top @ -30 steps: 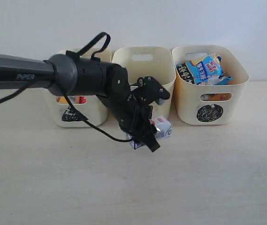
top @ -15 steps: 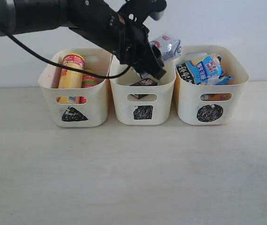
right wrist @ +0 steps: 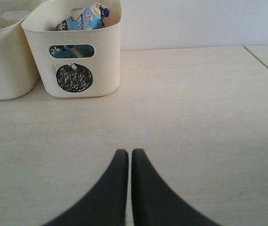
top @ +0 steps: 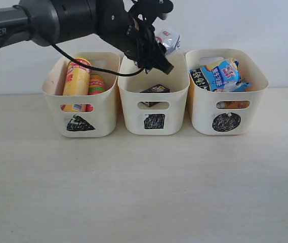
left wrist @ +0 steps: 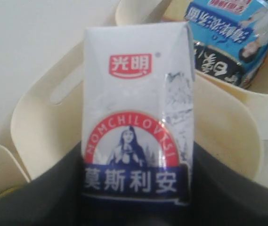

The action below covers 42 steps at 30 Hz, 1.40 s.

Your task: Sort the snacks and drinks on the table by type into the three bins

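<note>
exterior: left gripper (top: pixel 159 53) clamps blue-and-white carton (top: pixel 168 39), held in the air over square-marked bin (top: pixel 133 109), the middle of three along the desk's (top: pixel 144 192) far edge; dark purple carton (top: pixel 155 89) lies inside it.
left wrist: carton pinched at its lower end, label toward camera, bin rim behind.
right wrist: right gripper (right wrist: pixel 125 157) jaws pressed together, empty, over the desk near circle-marked bin (right wrist: pixel 105 52).

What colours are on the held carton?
The carton is white with a red ring and dark blue band; clearest in left wrist view.
</note>
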Each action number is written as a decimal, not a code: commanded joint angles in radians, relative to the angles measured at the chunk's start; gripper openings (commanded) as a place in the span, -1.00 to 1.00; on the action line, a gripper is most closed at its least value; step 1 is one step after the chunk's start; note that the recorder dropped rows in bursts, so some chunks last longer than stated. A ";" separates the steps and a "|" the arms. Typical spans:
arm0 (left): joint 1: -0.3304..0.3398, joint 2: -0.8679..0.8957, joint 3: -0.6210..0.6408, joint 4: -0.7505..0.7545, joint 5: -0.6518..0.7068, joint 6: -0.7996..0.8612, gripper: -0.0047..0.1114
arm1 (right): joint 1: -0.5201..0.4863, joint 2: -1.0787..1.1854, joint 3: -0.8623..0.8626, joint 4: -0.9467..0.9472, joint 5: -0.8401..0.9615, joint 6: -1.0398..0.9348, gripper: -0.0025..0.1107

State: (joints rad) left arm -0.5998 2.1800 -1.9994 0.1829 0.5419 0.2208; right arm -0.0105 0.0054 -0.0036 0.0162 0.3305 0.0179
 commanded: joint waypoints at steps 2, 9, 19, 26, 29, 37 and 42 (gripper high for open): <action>0.021 0.050 -0.036 0.181 -0.029 -0.206 -0.83 | -0.009 -0.005 0.004 -0.003 -0.003 0.002 -0.96; 0.022 0.061 -0.036 0.173 -0.109 -0.206 0.57 | -0.009 -0.005 0.004 -0.003 -0.003 0.002 -0.96; 0.020 0.025 -0.036 0.207 0.073 -0.205 0.29 | -0.009 -0.005 0.004 -0.003 -0.003 0.002 -0.96; 0.022 -0.062 -0.026 0.199 0.454 -0.143 -0.85 | -0.009 -0.005 0.004 -0.003 -0.003 0.002 -0.96; 0.022 -0.118 0.032 0.195 0.476 -0.175 -0.85 | -0.009 -0.005 0.004 -0.003 -0.003 0.002 -0.96; 0.022 -0.329 0.343 0.124 0.354 -0.257 -0.85 | -0.009 -0.005 0.004 -0.003 -0.003 0.002 -0.96; 0.020 -0.474 0.520 0.044 0.245 -0.269 -0.85 | -0.009 -0.005 0.004 -0.003 -0.003 0.002 -0.96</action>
State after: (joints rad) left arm -0.5780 1.7865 -1.5608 0.2789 0.8534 -0.0250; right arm -0.0105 0.0054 -0.0036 0.0162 0.3305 0.0179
